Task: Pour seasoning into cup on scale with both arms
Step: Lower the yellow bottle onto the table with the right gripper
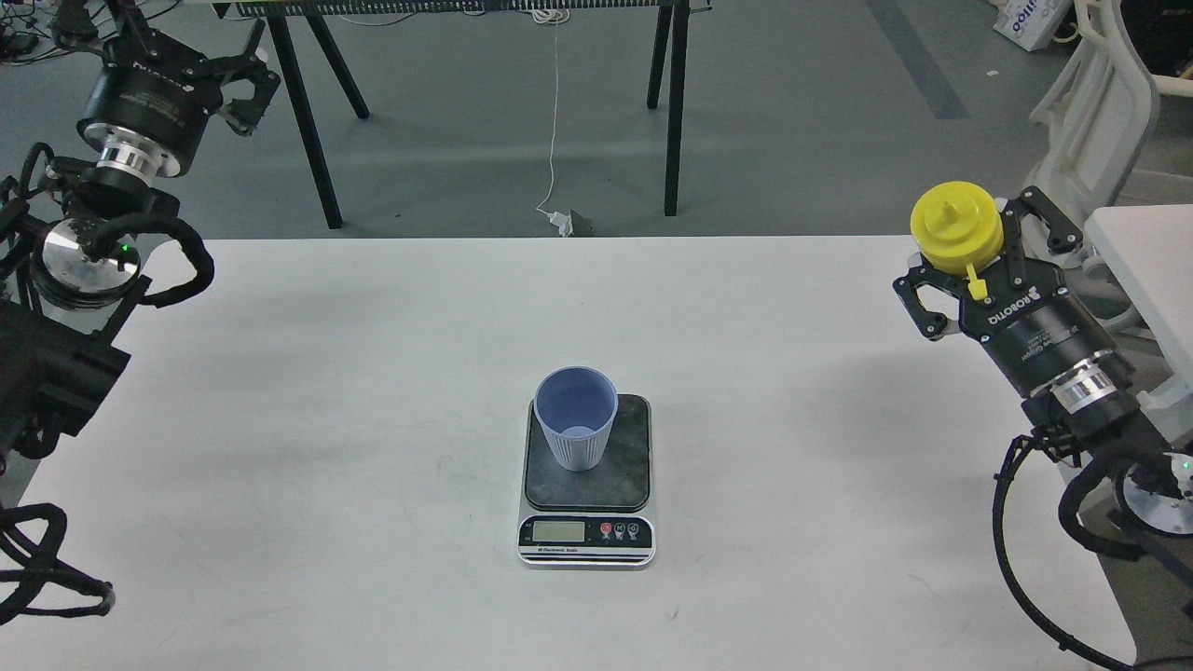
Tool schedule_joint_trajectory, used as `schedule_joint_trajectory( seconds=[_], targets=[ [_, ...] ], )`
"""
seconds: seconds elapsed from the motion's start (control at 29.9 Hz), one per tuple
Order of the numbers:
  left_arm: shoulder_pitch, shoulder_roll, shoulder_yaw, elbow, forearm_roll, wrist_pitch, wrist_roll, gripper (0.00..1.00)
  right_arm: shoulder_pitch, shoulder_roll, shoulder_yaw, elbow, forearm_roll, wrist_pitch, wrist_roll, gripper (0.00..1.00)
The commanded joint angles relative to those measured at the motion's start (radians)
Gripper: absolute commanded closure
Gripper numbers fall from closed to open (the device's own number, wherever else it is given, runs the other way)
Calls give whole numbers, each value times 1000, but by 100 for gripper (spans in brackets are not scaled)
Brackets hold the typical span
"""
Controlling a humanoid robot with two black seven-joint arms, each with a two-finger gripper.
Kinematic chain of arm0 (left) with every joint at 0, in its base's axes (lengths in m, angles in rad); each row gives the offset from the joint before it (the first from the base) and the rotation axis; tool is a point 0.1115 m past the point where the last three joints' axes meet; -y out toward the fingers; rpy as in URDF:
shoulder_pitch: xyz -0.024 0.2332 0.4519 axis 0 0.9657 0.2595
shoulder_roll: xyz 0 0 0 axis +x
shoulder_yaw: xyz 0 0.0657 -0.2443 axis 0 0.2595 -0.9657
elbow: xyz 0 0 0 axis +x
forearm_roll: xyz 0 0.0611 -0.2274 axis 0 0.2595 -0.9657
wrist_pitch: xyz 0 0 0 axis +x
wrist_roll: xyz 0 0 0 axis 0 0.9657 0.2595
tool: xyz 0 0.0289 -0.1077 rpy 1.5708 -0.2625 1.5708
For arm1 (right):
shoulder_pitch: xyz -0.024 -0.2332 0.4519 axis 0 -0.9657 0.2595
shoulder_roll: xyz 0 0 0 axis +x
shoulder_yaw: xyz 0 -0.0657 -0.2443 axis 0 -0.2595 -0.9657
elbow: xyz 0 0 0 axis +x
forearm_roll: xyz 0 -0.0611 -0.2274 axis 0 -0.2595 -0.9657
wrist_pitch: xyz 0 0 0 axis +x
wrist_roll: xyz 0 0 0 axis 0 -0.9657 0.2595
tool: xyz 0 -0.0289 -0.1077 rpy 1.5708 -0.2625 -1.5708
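The light-blue cup [576,417] stands upright and looks empty on the dark plate of the scale [587,485], at the middle of the white table [373,391]. My right gripper [969,250] is raised over the table's right edge and is shut on the yellow seasoning bottle [958,226]. The bottle's nozzle points toward the camera and its tethered cap hangs loose below it. The bottle is far to the right of the cup. My left gripper [250,79] is raised beyond the table's far left corner, open and empty.
A black-legged table [308,121] stands behind on the grey floor, with a white cable [555,112] and plug hanging from it. A second white surface [1151,270] and a white chair [1100,112] are close to my right arm.
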Motion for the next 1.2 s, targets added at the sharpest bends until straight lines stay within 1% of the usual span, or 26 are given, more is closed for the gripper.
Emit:
schedule_joint_trajectory(
  seconds=[0.0,0.1,0.23,0.43,0.63,0.7,0.84,1.04,1.07,1.1,1.14,1.17],
  targets=[
    [0,-6,0,0,0,5,-2,0,-60,111,6,-48,53,0,-5,84],
    [0,-11,0,-9,0,28,-2,0,-109,165,16,-45,73,0,-5,84],
    [0,-3,0,-20,0,29,-2,0,-164,240,28,-11,77,0,-8,84],
    [-1,6,2,-20,2,29,1,0,-201,257,34,-17,77,0,-10,83],
    [6,0,3,-20,32,29,-1,0,-218,342,28,-100,74,0,-10,83],
    [6,-5,2,-20,54,29,-1,0,-242,375,31,-105,71,0,-10,82],
    [2,-9,2,-23,57,30,-2,0,-250,383,34,-100,73,0,-10,80],
    [0,6,0,-37,57,30,-2,0,-245,371,36,-96,74,0,-10,60],
    [2,8,0,-37,57,30,-2,0,-247,365,37,-91,74,0,-10,52],
    [2,9,0,-37,57,30,-2,0,-249,357,40,-85,74,0,-10,41],
    [2,11,2,-37,57,30,-2,0,-253,353,46,-79,74,0,-10,33],
    [3,14,0,-37,57,30,-2,0,-258,349,51,-67,74,0,-10,30]
  ],
)
